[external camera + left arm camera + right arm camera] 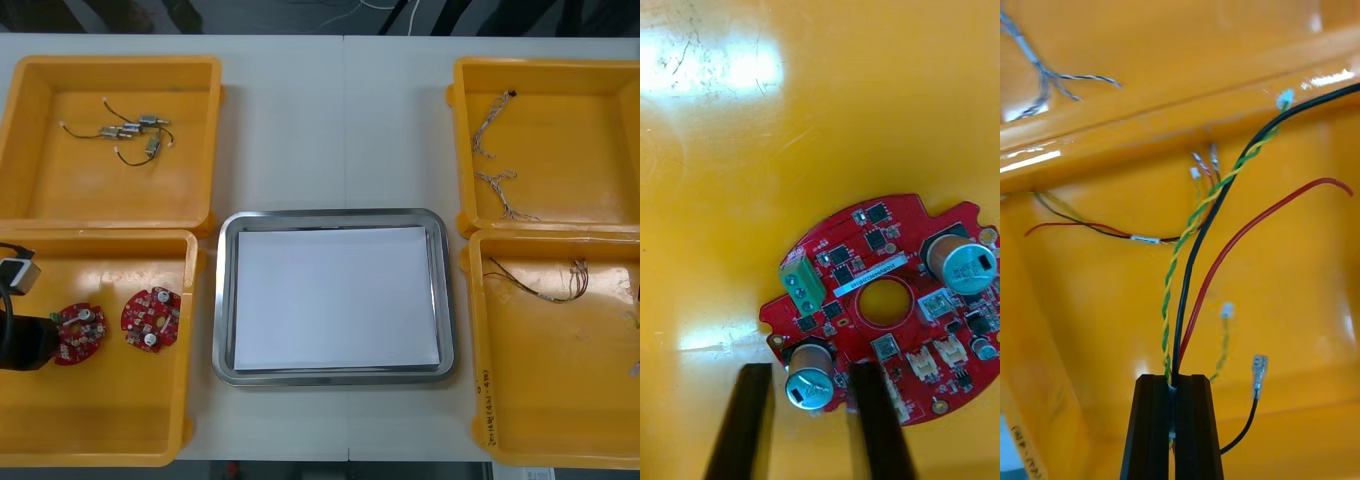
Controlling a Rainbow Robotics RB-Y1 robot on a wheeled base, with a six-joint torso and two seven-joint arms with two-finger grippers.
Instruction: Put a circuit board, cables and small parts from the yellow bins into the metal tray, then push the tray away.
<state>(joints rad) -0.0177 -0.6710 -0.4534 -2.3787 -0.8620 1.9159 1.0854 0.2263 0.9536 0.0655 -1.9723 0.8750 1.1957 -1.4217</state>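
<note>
Two round red circuit boards (151, 320) lie flat in the near left yellow bin (100, 440), small metal parts (135, 130) in the far left, cables (540, 285) in both right ones, flanking the white-lined metal tray (225, 300).

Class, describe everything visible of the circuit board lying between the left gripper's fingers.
The circuit board is a round red disc with a central hole, a green terminal block, two silver cylinders, black chips and white connectors. It lies flat on the floor of the near left yellow bin, apart from a second board. The left gripper, open, straddles its edge cylinder.
</note>
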